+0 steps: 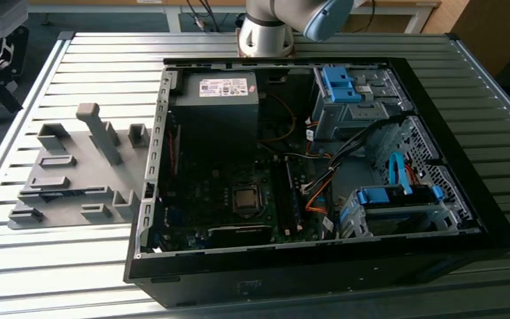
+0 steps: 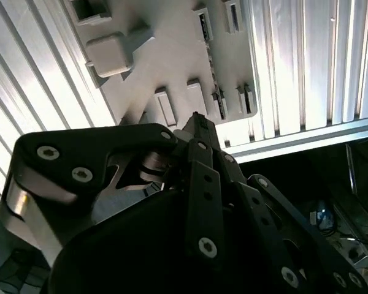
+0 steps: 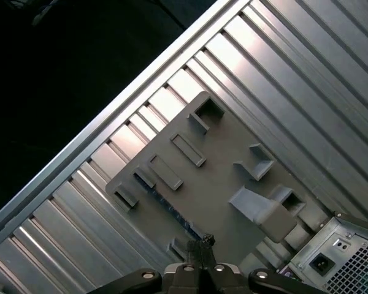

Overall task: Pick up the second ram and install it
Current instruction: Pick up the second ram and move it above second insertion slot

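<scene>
My gripper (image 3: 202, 240), pinched together and empty, over the tray (image 3: 227, 160).
A skewed descent could jam the memory stick (image 3: 172, 210) in its slot.

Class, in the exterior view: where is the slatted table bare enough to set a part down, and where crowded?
The slatted table is bare beyond the grey fixture plate, toward the far edge, and between that plate and the near edge. A narrower strip runs along the computer case on the exterior view's right. Crowded: the plate's blocks and the case's interior.
</scene>
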Action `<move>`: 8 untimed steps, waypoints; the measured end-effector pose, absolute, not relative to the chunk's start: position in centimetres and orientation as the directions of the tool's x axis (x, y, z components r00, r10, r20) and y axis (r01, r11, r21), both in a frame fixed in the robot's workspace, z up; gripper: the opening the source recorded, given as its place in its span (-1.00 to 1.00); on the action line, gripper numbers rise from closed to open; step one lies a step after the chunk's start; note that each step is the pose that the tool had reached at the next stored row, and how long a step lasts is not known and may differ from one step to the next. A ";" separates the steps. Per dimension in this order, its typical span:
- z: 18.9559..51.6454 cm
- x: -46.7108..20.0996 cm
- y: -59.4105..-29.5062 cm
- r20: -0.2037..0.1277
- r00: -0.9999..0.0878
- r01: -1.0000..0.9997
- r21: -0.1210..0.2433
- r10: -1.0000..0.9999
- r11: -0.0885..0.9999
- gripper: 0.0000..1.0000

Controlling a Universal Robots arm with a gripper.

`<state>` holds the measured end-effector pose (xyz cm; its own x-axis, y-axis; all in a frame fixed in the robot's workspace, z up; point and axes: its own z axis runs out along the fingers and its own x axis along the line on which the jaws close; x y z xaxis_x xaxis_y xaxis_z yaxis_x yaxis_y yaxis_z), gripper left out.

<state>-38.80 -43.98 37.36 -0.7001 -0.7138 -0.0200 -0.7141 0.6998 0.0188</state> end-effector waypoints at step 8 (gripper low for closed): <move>37.2 -38.8 -44.0 -0.020 -0.590 -0.808 0.019 -0.808 0.589 -0.79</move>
<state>-38.79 -43.98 37.18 -0.5895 -0.8075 -0.0200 -0.8078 0.5892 0.0188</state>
